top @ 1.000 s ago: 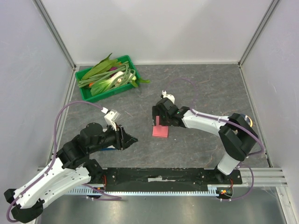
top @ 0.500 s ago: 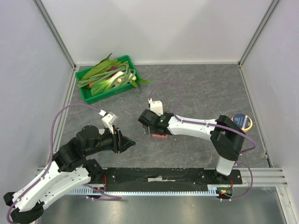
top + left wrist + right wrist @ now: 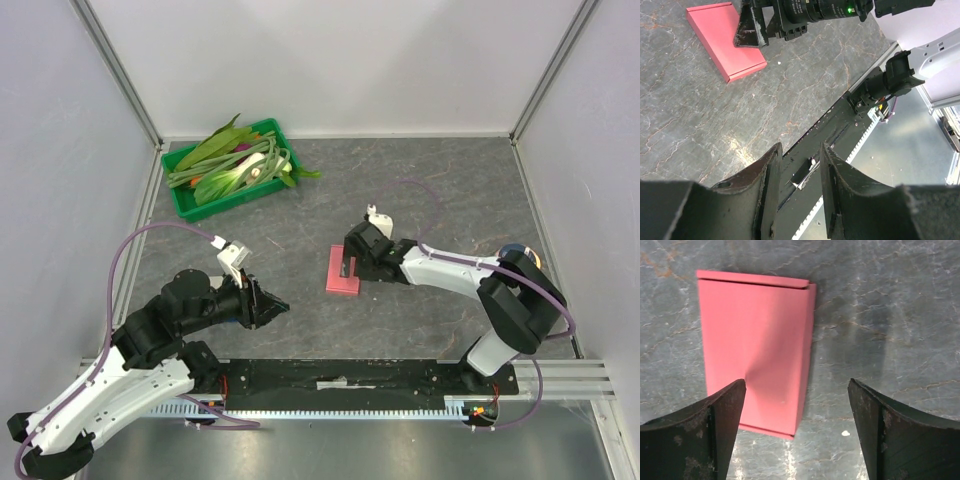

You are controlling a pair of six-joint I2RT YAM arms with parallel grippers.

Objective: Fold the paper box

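1. The paper box (image 3: 342, 272) lies flat on the bench (image 3: 450, 190), near its middle and a little toward 6 o'clock in the top view.
2. The right claw (image 3: 349, 265) is held low at the box's 3 o'clock edge. Its jaws are spread wide and clamped on nothing. In the right wrist view one finger is seen over the pink card and the other over bare bench.
3. The left claw (image 3: 276, 306) is kept well apart, at about 8 o'clock from the box. Its jaws are partly apart and nothing is seen between them.
4. The box is judged to be light, thin and flexible. A shallow dimple is visible in its top face near the right claw's finger, so it is likely to crease or buckle if pressed or squeezed hard.
5. On the smooth bench it is expected to slide rather than lift.
6. Little is offered for a pinch from above. A hold is best taken at an edge: the long side at 3 o'clock in the right wrist view, where a shadow suggests a slight lift, or the folded lip at 12 o'clock.
7. The card would probably need to be steadied by the second claw while a flap is raised.
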